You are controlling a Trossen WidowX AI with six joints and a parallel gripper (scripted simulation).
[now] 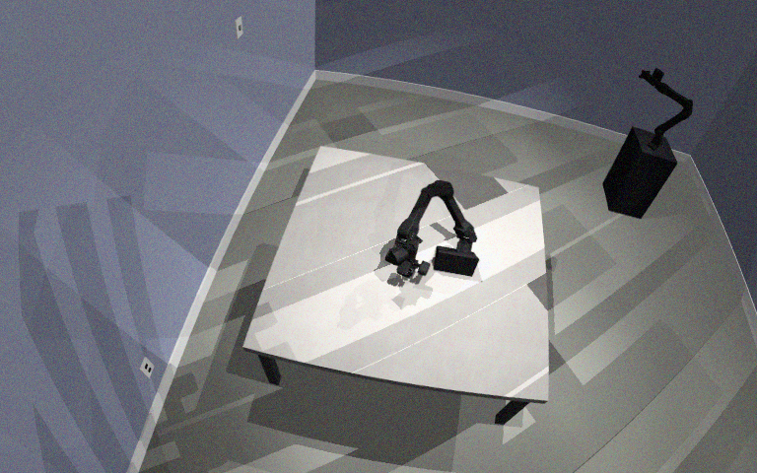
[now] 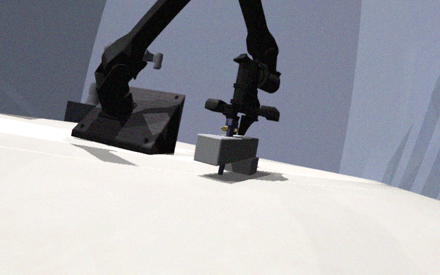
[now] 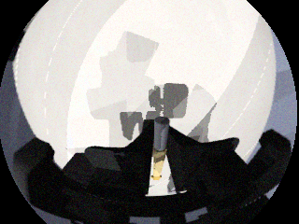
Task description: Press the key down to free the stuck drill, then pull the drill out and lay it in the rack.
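Note:
A grey block (image 2: 207,149) stands on the table in the exterior view. The dark blue key (image 2: 230,121) runs through it, its square head above the top and its lower end showing below. My gripper (image 2: 238,128) (image 3: 156,125) (image 1: 413,274) points down and is shut on the drill. The drill (image 2: 224,128) (image 3: 159,159) shows a gold part and a grey cylindrical end; it is outside the block. In the exterior view its gold part shows on both sides of the key, apparently behind it. In the top view the arm hides the block. I cannot make out the rack.
The arm's dark wedge-shaped base (image 2: 129,129) (image 1: 455,262) stands on the white table (image 1: 468,357) beside the block. A second arm on a black pedestal (image 1: 639,175) stands away from the table. Strong light patches and arm shadows cross the table.

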